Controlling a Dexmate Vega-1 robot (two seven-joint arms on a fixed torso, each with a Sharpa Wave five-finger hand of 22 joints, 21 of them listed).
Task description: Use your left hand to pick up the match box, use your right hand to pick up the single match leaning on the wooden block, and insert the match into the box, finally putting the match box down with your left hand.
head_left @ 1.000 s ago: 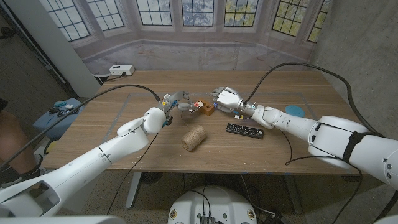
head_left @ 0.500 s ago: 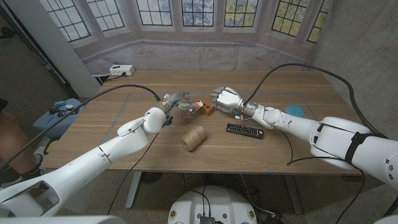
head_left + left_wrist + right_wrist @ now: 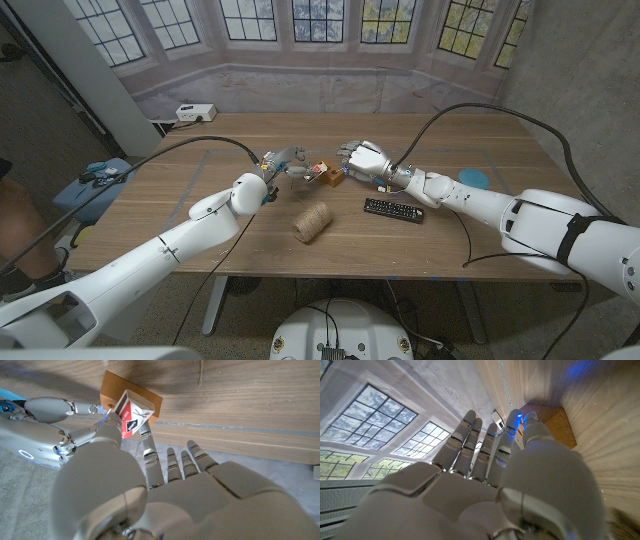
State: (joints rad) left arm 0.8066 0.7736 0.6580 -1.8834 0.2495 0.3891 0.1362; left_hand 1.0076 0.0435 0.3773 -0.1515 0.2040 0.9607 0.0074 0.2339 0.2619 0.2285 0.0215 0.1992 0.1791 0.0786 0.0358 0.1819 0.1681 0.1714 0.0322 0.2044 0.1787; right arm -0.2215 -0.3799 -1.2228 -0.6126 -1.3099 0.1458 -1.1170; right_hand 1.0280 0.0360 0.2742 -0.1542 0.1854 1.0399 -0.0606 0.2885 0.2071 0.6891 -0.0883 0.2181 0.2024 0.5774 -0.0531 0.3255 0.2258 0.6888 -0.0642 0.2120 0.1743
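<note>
The left hand (image 3: 285, 163) held the match box (image 3: 131, 416) pinched between thumb and a finger, its other fingers spread, just beside the wooden block (image 3: 332, 177) near the middle of the wooden table (image 3: 480, 215). In the left wrist view the red-and-white box sat tilted, one end showing as a pale rim, right against the block's face. The right hand (image 3: 364, 158) hovered on the block's far side, fingers extended and close together; whether it had hold of the single match could not be told, as the match itself was too small to make out in any view.

Over the preceding second almost nothing had shifted: both hands kept their stations either side of the block, the right arm having edged only slightly. That stillness suggested a fine alignment phase, with the box already lifted and the insertion step either pending or under way.

A ball of twine (image 3: 311, 221) and a black remote control (image 3: 393, 210) lay nearer the robot, well apart from the hands, and a blue disc (image 3: 473, 177) rested beside the right forearm.
</note>
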